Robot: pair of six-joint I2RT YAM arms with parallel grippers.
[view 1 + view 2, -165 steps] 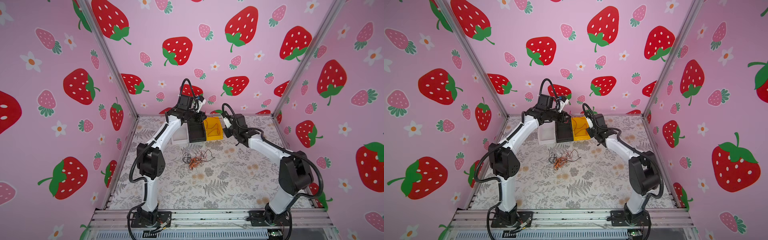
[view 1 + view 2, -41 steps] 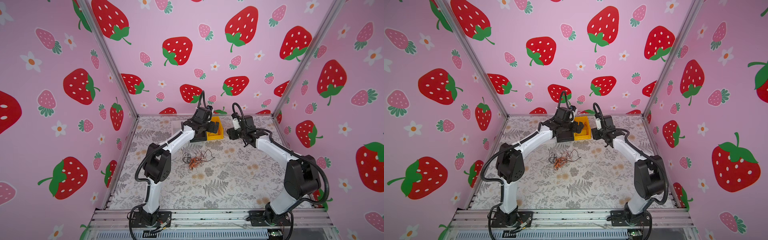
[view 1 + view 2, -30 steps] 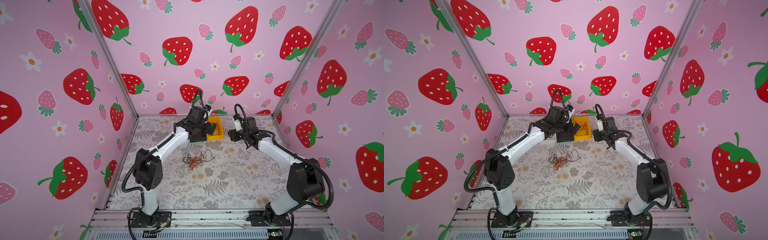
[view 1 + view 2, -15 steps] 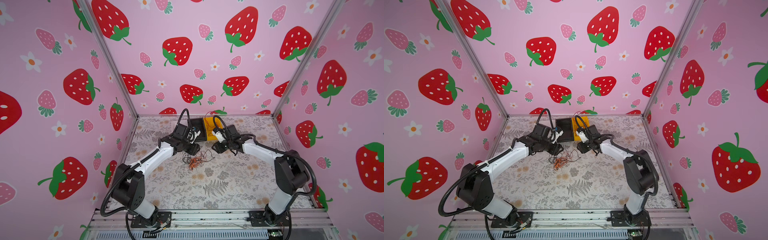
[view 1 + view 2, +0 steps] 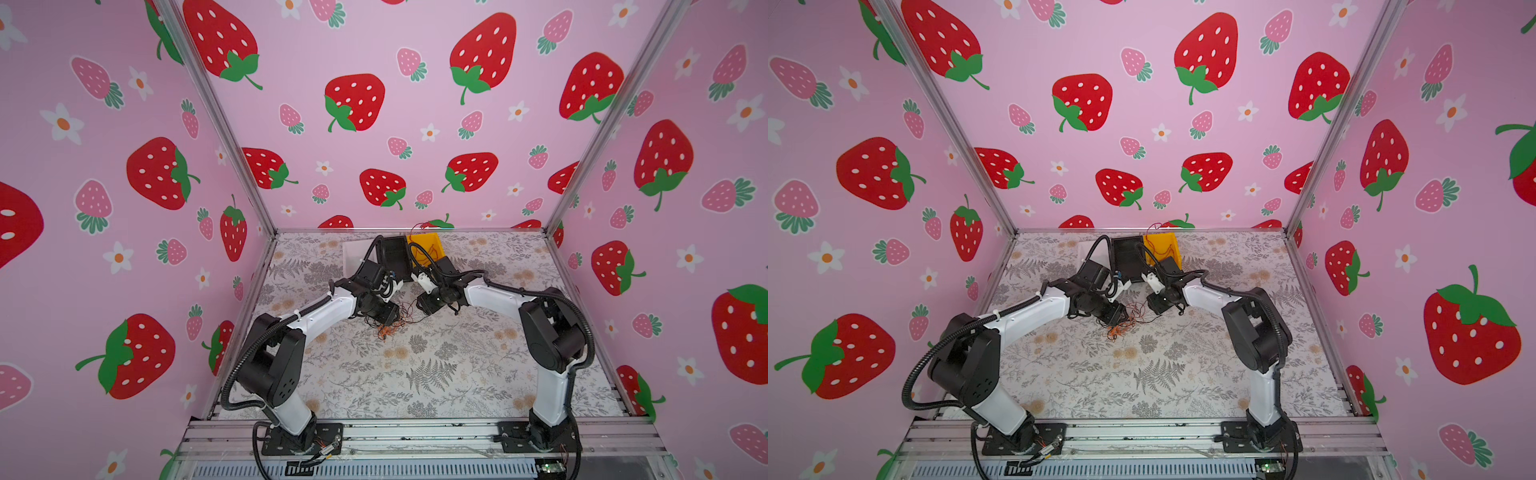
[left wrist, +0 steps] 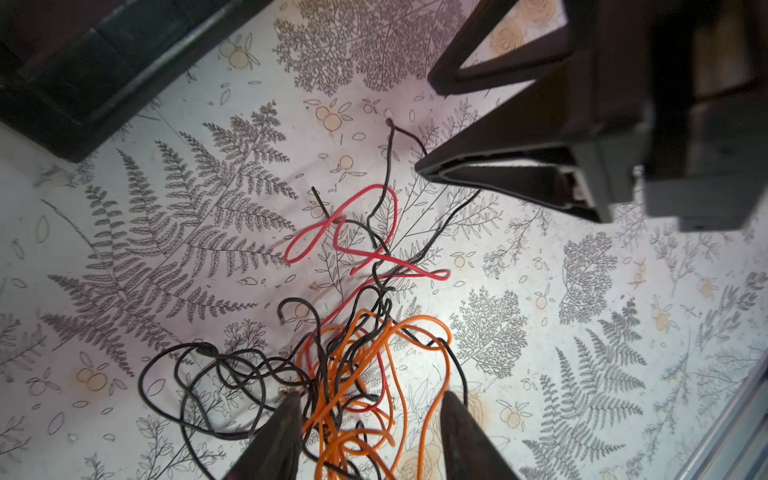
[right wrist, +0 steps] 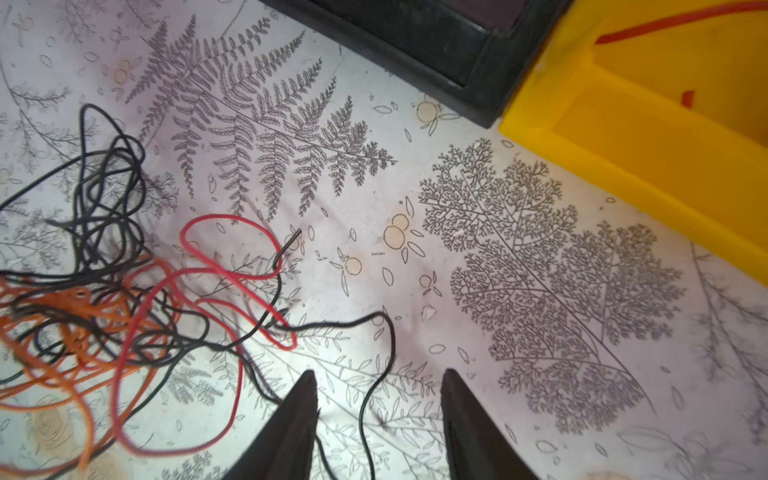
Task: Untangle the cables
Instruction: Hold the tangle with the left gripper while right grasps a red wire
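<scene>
On the bench [image 5: 415, 382], the cables [image 5: 390, 328] are found knotted in one black, orange and red heap. The left gripper [image 6: 370, 399] is lowered over the orange strands and the right gripper [image 7: 378, 374] over a black one. Both have jaws spread, with nothing pinched. Farther back, a reddish strand [image 7: 665, 23] is seen in the yellow bin [image 5: 424, 245]. Most of the work is judged undone.
</scene>
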